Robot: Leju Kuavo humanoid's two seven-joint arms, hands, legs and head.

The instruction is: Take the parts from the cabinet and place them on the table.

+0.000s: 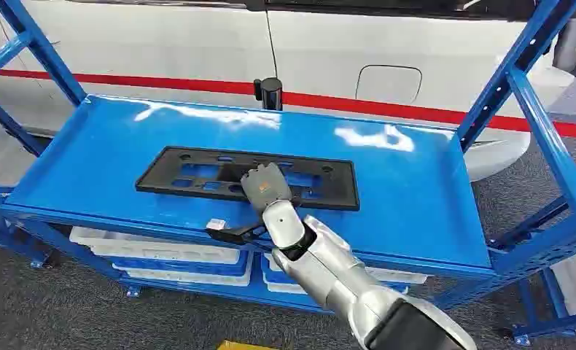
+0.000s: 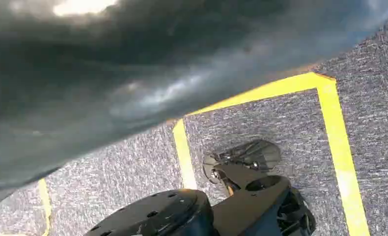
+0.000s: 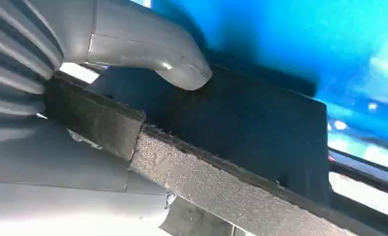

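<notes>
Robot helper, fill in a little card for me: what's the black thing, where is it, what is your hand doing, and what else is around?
part: black plastic plate, flat and long, with holes cut through it
where: lying on the top blue shelf of the rack
right hand: over the plate's near edge; in the right wrist view the thumb rests on the plate's top
grip: cannot tell yet whether it is closed on the plate
below: white bins on the lower shelf
behind: white car with a red stripe
</notes>
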